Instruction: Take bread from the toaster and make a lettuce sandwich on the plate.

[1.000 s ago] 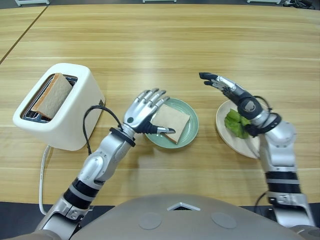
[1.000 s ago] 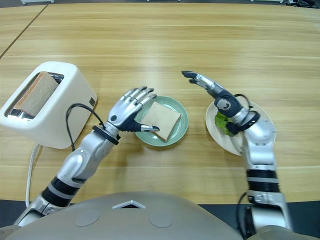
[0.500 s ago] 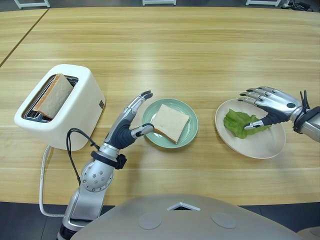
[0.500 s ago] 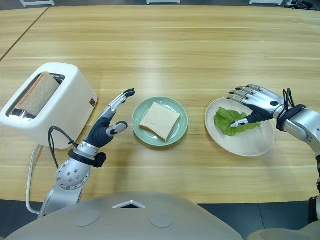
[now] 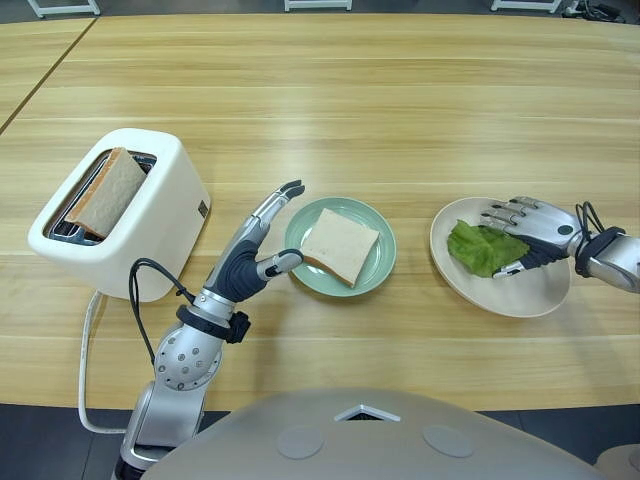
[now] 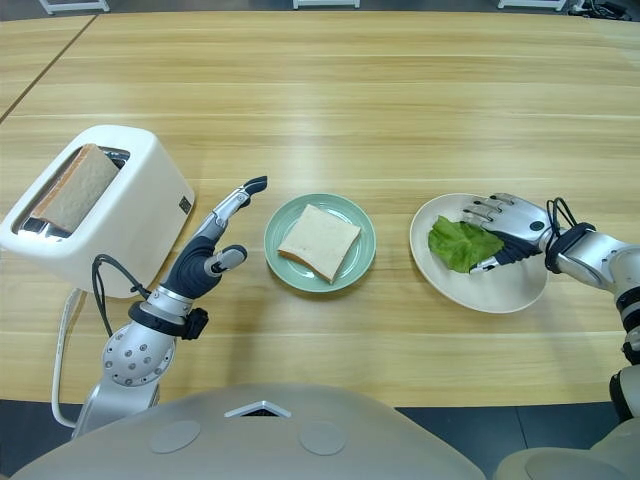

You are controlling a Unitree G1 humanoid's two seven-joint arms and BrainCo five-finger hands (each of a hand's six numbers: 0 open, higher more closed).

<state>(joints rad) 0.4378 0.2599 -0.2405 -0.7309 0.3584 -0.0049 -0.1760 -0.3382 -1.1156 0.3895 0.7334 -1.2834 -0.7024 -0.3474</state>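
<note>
A white toaster [image 5: 150, 235] stands at the left with one bread slice [image 5: 105, 190] upright in its slot. A second bread slice [image 5: 340, 245] lies flat on the small green plate [image 5: 386, 262] at the centre. My left hand [image 5: 252, 262] is raised just left of that plate, open, fingers stretched up, holding nothing. A lettuce leaf [image 5: 476, 248] lies on the beige plate [image 5: 525, 297] at the right. My right hand [image 5: 530, 228] rests low over the leaf's right edge, fingers above it and thumb in front, still spread.
The toaster's white cord [image 5: 88, 345] runs down toward the table's near edge at the left. Bare wooden tabletop [image 5: 330, 100] stretches across the whole far half and lies between the two plates.
My right hand has dropped from above the beige plate onto the lettuce's right edge. The left hand has risen and drawn back beside the green plate.
</note>
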